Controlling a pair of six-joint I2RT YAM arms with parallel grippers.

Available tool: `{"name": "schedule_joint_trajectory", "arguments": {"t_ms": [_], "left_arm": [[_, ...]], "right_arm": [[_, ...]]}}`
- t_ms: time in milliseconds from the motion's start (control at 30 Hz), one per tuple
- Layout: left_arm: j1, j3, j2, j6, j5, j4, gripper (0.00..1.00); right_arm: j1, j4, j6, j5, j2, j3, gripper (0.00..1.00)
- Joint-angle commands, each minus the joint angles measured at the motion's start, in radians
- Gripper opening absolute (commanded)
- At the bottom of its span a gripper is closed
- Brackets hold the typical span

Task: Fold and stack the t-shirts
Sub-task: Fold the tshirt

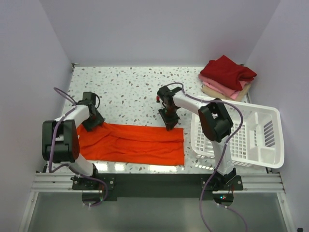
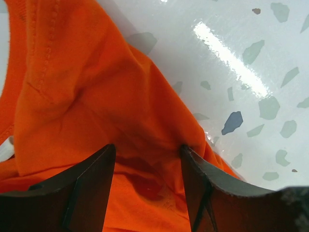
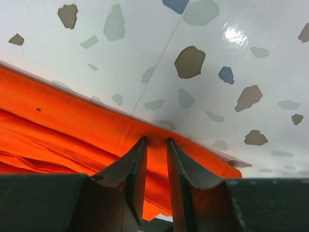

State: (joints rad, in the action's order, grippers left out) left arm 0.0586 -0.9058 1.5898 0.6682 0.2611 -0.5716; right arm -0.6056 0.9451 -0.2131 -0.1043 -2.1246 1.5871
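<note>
An orange-red t-shirt (image 1: pixel 130 144) lies as a long folded band across the near part of the table. My left gripper (image 1: pixel 91 123) presses down on its far left corner. In the left wrist view its jaws (image 2: pixel 147 147) stand wide apart, with the orange cloth (image 2: pixel 96 96) bunched between them. My right gripper (image 1: pixel 170 126) is down on the shirt's far edge near the right end. In the right wrist view the jaws (image 3: pixel 157 140) are close together, a narrow strip of the hem (image 3: pixel 72 116) showing in the gap. Folded dark red, pink and beige t-shirts (image 1: pixel 227 77) are stacked at the back right.
A white lattice basket (image 1: pixel 263 112) stands at the right, close to the right arm and just behind the table's front edge. The speckled tabletop (image 1: pixel 130 87) lies behind the shirt. Walls close in on the left, back and right.
</note>
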Motion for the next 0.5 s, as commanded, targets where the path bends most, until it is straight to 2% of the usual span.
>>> {"name": "schedule_joint_trajectory", "arguments": {"t_ms": [0, 233, 467], "left_arm": [[0.006, -0.042, 0.050, -0.027, -0.032, 0.064, 0.61], [-0.006, -0.188, 0.196, -0.077, -0.065, 0.113, 0.59], [-0.039, -0.428, 0.364, -0.104, -0.106, 0.105, 0.58]], "right_arm": [[0.038, -0.037, -0.026, 0.044, -0.075, 0.010, 0.27], [0.147, -0.022, -0.080, 0.123, -0.130, 0.105, 0.27], [0.173, 0.069, -0.097, 0.216, -0.245, 0.353, 0.27]]}}
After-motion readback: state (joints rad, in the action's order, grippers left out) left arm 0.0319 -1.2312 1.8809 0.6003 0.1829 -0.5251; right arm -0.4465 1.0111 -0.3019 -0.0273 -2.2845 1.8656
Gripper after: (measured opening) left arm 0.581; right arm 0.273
